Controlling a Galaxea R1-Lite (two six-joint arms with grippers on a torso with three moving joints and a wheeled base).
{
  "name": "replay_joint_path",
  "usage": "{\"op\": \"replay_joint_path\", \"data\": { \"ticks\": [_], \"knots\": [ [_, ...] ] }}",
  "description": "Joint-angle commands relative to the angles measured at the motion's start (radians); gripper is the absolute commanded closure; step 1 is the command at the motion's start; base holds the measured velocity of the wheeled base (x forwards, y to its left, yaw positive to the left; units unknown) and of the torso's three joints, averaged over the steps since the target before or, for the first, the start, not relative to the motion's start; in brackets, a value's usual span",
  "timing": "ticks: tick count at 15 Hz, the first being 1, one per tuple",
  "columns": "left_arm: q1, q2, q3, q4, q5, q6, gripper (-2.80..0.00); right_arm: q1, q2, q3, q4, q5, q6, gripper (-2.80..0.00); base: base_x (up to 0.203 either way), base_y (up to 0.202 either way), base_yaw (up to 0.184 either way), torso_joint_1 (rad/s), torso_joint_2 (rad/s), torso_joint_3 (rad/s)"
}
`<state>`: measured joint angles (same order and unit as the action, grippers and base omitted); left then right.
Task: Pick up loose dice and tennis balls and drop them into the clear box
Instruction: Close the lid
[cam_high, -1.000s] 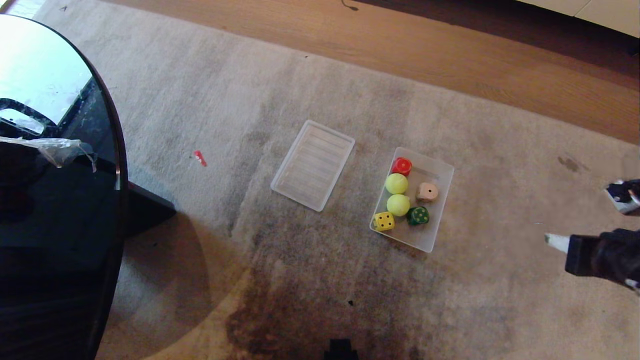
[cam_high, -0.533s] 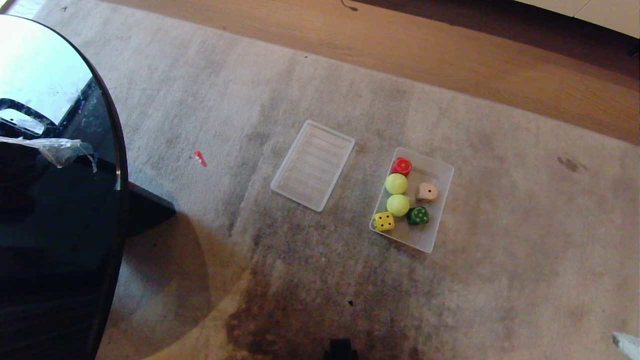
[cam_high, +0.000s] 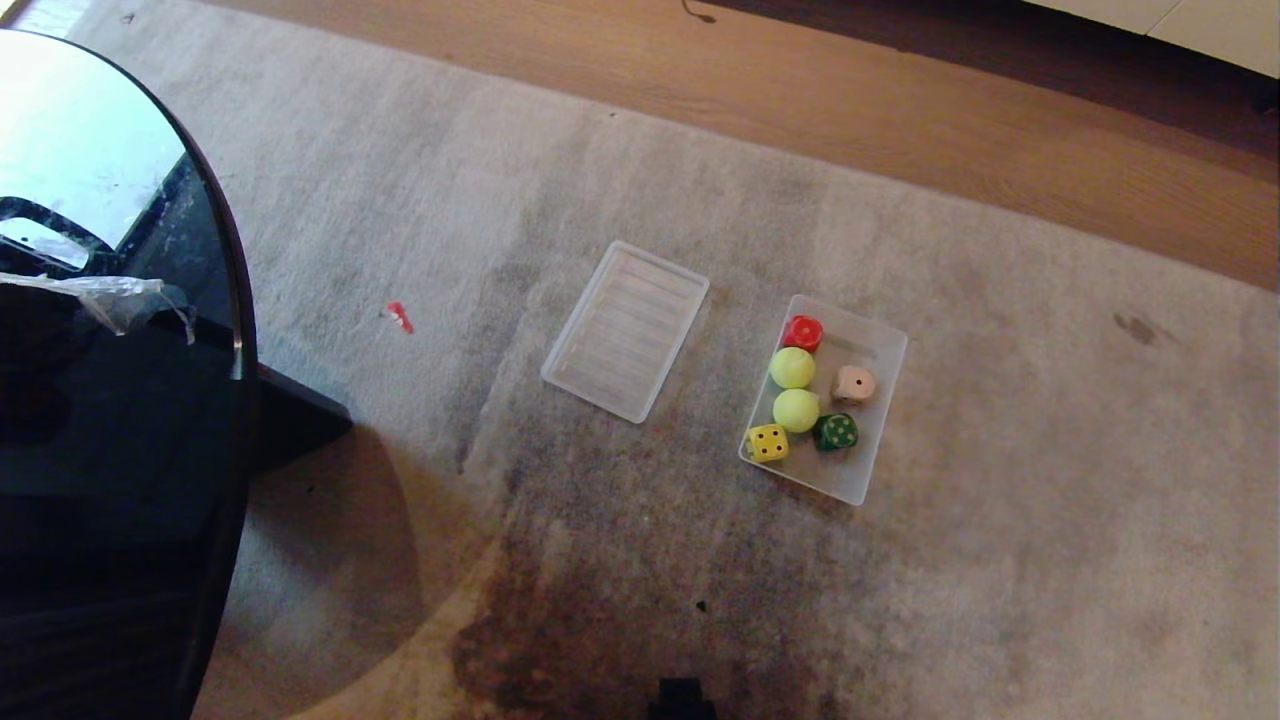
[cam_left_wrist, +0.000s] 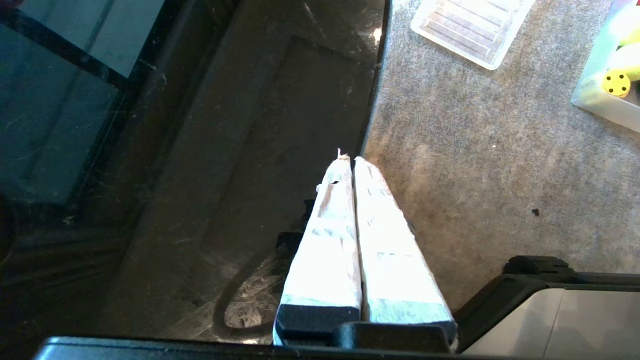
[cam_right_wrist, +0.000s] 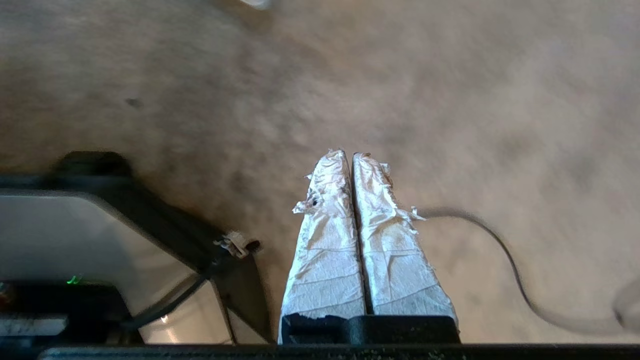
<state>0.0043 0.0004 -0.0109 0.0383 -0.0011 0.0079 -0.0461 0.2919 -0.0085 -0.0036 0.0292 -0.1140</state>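
Translucent plastic: head view showed the clear box (cam_high: 878, 420) on the carpet (cam_high: 1050, 520) holding all four dice (cam_high: 835, 431) and both tennis balls (cam_high: 793, 367). Dice judged hard and slick, best pinched across flat faces; balls fuzzy, springy.

Left wrist view: left gripper (cam_left_wrist: 351, 161) clenched, empty.

Right wrist view: right gripper (cam_right_wrist: 348, 156) clenched, empty.

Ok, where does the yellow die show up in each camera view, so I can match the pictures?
Head view: the yellow die sits in the near left corner of the clear box, beside a tennis ball.
Left wrist view: it shows at the far right edge, behind the box wall.
Right wrist view: not in it; only rug and the shut right gripper.
Shared landmark: the ribbed lid, in the head and left wrist views.
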Motion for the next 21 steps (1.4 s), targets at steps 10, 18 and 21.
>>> {"op": "replay_joint_path", "data": {
  "ticks": [10, 18, 21],
  "knots": [
    [0.000, 0.000, 0.000, 0.000, 0.000, 0.000, 0.00, 0.045, -0.292, 0.010, 0.004, -0.006, 0.033, 0.00, 0.000, 0.000, 0.000, 0.000, 0.00, 0.000],
    [0.000, 0.000, 0.000, -0.001, 0.000, -0.003, 0.00, 0.046, -0.292, 0.010, 0.002, -0.006, 0.036, 0.00, 0.000, 0.000, 0.000, 0.000, 0.00, 0.000],
    [0.000, 0.000, 0.000, 0.000, 0.000, -0.003, 0.00, 0.046, -0.292, 0.010, 0.002, -0.006, 0.036, 0.00, 0.000, 0.000, 0.000, 0.000, 0.00, 0.000]
  ]
}}
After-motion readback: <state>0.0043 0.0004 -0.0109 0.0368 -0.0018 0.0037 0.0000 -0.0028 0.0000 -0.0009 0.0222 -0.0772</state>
